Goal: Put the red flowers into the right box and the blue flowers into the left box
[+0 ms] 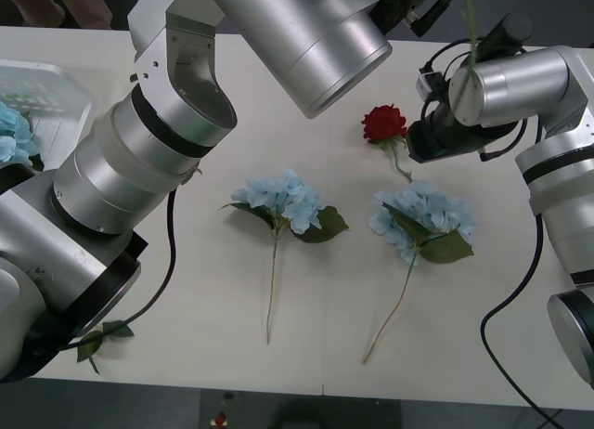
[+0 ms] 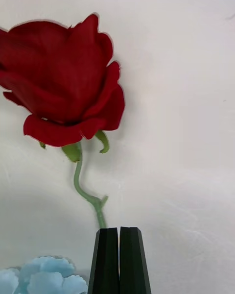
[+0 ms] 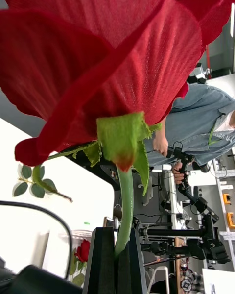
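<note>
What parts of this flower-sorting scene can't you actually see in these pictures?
- Right gripper: front view, partly hidden behind its own wrist.
- Left box: front view, cut off by the edge and covered by the left arm.
- Rose in the left gripper: left wrist view, top cropped off.

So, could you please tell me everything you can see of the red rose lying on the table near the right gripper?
The red rose is artificial, with a rounded bloom of cloth-like petals, small green sepals beneath, and a thin, kinked green stem. It lies flat on the pale table, just beyond a pale-blue hydrangea cluster. The right gripper, black fingers pressed together, is shut near the stem's lower end.
</note>
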`<state>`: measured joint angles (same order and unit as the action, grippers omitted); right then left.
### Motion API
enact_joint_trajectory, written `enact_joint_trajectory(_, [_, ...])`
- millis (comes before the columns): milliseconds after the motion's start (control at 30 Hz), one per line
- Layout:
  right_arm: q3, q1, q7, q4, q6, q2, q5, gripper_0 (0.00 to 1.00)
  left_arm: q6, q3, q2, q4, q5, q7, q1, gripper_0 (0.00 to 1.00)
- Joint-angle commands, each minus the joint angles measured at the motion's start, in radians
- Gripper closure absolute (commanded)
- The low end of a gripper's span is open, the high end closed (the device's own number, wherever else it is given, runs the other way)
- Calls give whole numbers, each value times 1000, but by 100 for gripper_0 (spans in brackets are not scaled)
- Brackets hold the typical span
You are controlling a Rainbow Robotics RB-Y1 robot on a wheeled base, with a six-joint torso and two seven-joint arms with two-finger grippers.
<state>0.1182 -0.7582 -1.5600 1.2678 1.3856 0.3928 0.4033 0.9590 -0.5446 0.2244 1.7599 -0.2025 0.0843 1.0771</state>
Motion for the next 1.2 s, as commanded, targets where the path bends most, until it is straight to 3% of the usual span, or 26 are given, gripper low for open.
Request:
enact_joint_trajectory(33, [1,-29,32,22,-19,17,15,100,-9,15,-2,36,6,17,35,100])
enact_joint_trajectory(67, [3,-29,32,24,-22,17,17,97,-9,15,-2,36,6,17,35,100])
enact_joint_trajectory(100, [3,-29,32,24,-22,17,19,88,-9,15,-2,36,6,17,35,100])
enact_joint_trajectory(133, [3,-29,34,24,-22,15,20,61,-9,15,-2,36,6,17,35,100])
enact_joint_trajectory(167, [3,-29,34,24,-22,15,20,48,-9,15,-2,36,6,17,35,100])
enact_joint_trajectory(200, [3,-29,35,24,-22,17,22,25,-9,15,-2,36,6,17,35,100])
enact_joint_trajectory(267, [1,-27,38,24,-22,17,25,0,-9,15,-2,36,6,17,35,100])
enact_joint_trajectory(633, [-5,-27,28,19,-31,12,46,0,-9,15,-2,36,6,17,35,100])
enact_joint_trajectory(1200, [38,-27,12,-183,-169,-32,46,0,-9,15,-2,36,6,17,35,100])
